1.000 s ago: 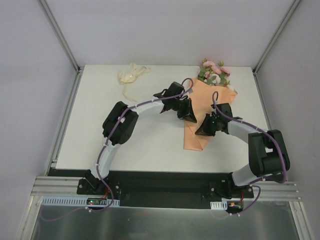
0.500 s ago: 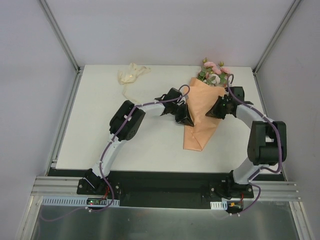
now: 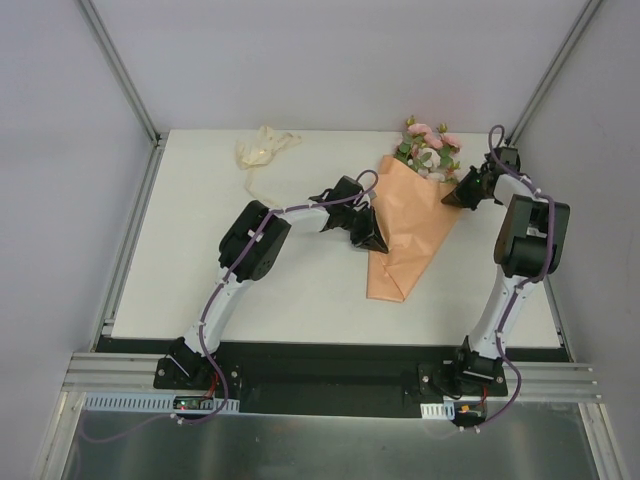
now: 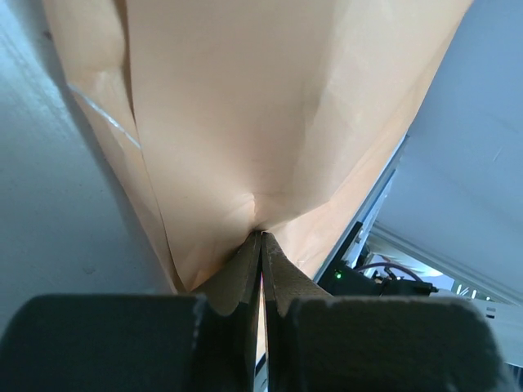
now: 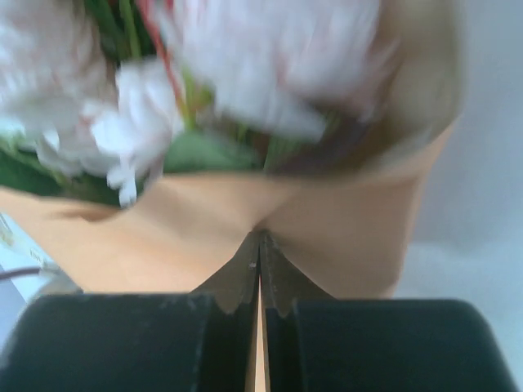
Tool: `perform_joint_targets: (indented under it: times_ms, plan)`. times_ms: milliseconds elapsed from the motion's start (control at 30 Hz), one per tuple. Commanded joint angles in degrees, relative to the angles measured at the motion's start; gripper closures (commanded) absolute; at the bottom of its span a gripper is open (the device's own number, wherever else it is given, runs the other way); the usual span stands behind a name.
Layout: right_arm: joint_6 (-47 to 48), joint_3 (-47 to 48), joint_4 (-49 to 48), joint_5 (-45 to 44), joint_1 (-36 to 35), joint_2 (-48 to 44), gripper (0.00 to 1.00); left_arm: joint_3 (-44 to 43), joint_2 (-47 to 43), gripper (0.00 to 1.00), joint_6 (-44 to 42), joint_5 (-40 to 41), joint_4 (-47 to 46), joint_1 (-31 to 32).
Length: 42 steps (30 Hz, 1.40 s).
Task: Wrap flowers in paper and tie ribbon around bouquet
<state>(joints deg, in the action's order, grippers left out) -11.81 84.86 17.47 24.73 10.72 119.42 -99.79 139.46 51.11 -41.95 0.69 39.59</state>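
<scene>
White table (image 3: 300, 280): left pincer (image 3: 377, 241) pinching paper (image 3: 408, 228) left edge; right pincer (image 3: 452, 198) pinching top rim beside flowers (image 3: 428, 146).

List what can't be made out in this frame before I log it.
- The flowers: motion-blurred in the right wrist view, so the bloom count is unclear. Their stems are hidden inside the paper in the top view.
- The ribbon: too small in the top view to tell knotted from loosely bunched.
- Left wrist view: the paper fills much of it, and the flowers lie beyond the frame's edge.
</scene>
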Motion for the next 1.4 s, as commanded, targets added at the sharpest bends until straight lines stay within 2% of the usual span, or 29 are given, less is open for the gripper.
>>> perform_joint_targets:
  times_ms: [0,100,267,467,500,567,600,667,700,733,800,867,967,1100,1367]
  plan:
    - [1.96,9.86,3.87,-0.73,3.42,5.64,0.99,1.35,1.17,1.00,-0.31,1.35,4.32,-0.57]
    - [2.15,16.99,7.48,-3.71,4.83,10.04,0.98,0.47,1.43,1.00,0.04,0.38,4.23,-0.57]
    - [1.18,28.75,8.63,-2.67,6.15,18.64,0.95,0.82,1.25,1.00,0.21,-0.05,4.32,-0.57]
    - [-1.80,40.45,9.50,-1.17,7.21,24.37,0.84,1.53,1.08,1.00,0.04,0.03,4.58,-0.48]
    - [-2.24,41.95,9.68,-1.18,7.38,24.29,0.79,1.61,1.08,1.00,-0.05,-0.06,4.67,-0.57]
    - [-2.69,42.23,10.73,-1.61,7.47,23.06,0.76,1.79,1.25,1.00,0.04,0.12,4.67,-0.57]
    - [-2.25,41.88,11.70,-3.53,7.47,20.27,0.69,1.96,1.17,1.00,0.04,0.03,4.67,-0.57]
    - [-1.37,36.63,13.63,-6.00,7.56,15.87,0.58,2.05,1.08,1.00,0.04,0.21,4.67,-0.66]
    - [-0.24,33.39,13.64,-7.58,7.82,13.59,0.49,2.05,0.99,1.00,-0.13,0.21,4.67,-0.57]
    - [0.56,27.35,12.51,-8.03,8.00,8.86,0.45,2.23,0.82,1.00,-0.22,0.47,4.67,-0.66]
    - [2.57,21.69,11.01,-7.60,8.52,5.32,0.40,2.14,0.82,1.00,-0.75,0.47,4.67,-0.75]
    - [3.55,17.28,9.16,-5.67,9.05,3.46,0.42,2.14,1.08,1.00,-0.75,0.12,4.67,-1.01]
    - [2.85,16.66,10.03,-0.48,9.93,4.59,0.55,2.40,0.99,1.00,-0.93,0.12,4.67,-1.10]
    - [0.48,14.54,6.88,1.19,9.84,4.86,0.57,2.32,0.90,1.00,-0.93,0.03,4.76,-1.01]
    - [-1.28,19.46,6.35,1.46,9.93,9.08,0.65,1.97,0.73,1.00,-1.10,-0.06,4.85,-1.01]
